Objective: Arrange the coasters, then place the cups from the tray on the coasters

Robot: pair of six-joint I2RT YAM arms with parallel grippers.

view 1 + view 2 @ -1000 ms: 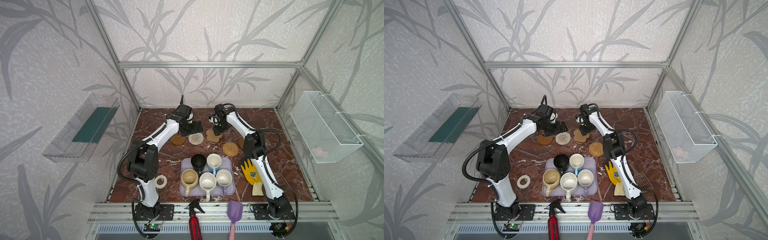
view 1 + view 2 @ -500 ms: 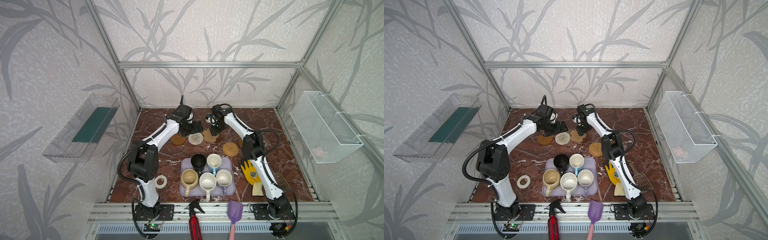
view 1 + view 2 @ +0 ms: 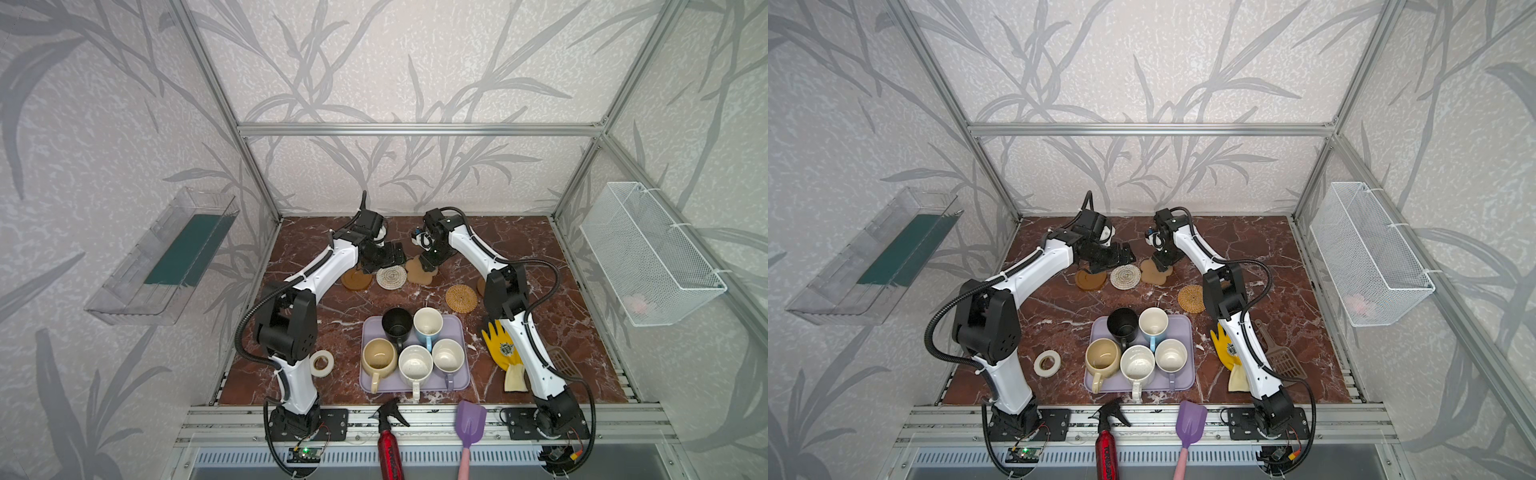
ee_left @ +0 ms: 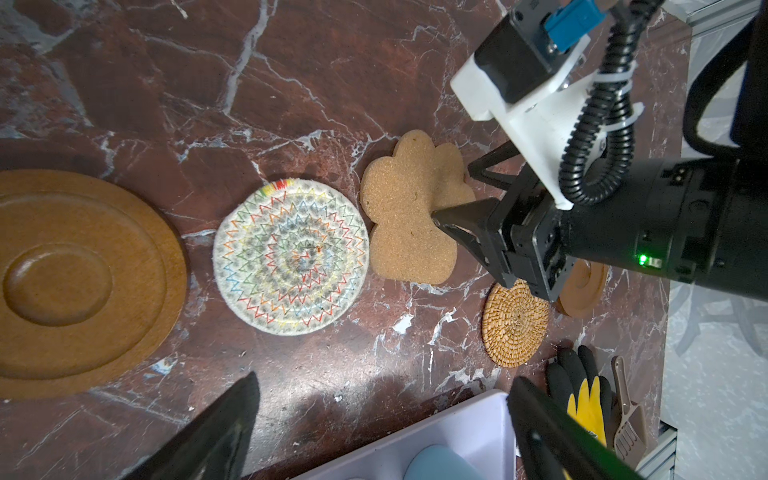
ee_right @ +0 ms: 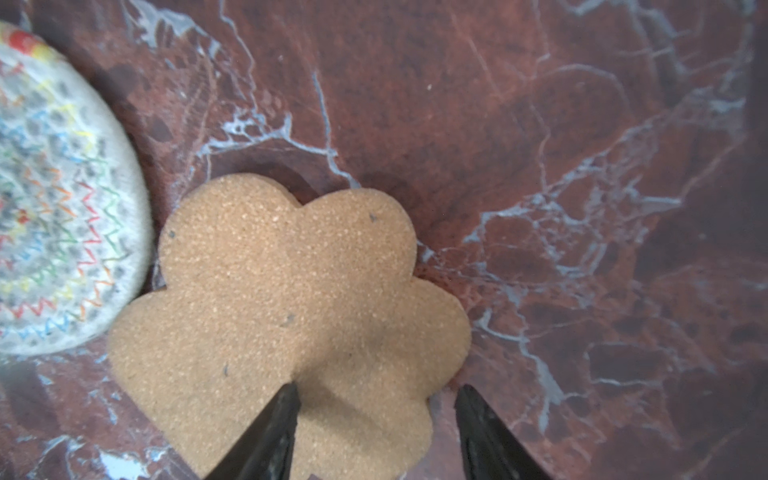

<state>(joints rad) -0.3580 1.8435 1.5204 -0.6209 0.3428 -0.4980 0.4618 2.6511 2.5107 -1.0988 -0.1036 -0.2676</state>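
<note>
Five coasters lie on the marble table behind the tray. From left they are an amber disc (image 3: 356,279), a woven round (image 3: 391,276), a tan flower shape (image 3: 419,269) and a rattan round (image 3: 461,298). A second amber disc (image 4: 586,286) is partly hidden by the right arm. My right gripper (image 5: 378,390) is open over the flower coaster (image 5: 291,291), which lies flat. One fingertip sits above a lobe and the other beside its edge. My left gripper (image 4: 382,384) hovers wide open and empty near the woven round (image 4: 291,257). Black (image 3: 397,324), blue (image 3: 428,322), beige (image 3: 379,355), speckled (image 3: 415,363) and lavender (image 3: 448,355) cups stand on the tray (image 3: 462,330).
A white tape roll (image 3: 322,362) lies left of the tray and a yellow glove (image 3: 500,347) right of it, with a brown scoop (image 3: 563,361) beyond. A red spray bottle (image 3: 388,440) and purple scoop (image 3: 469,419) rest on the front rail. A wire basket (image 3: 648,253) hangs on the right wall.
My right gripper has shifted a little left with the flower coaster, up to the woven round, and its jaws have spread apart. The left arm has stayed still.
</note>
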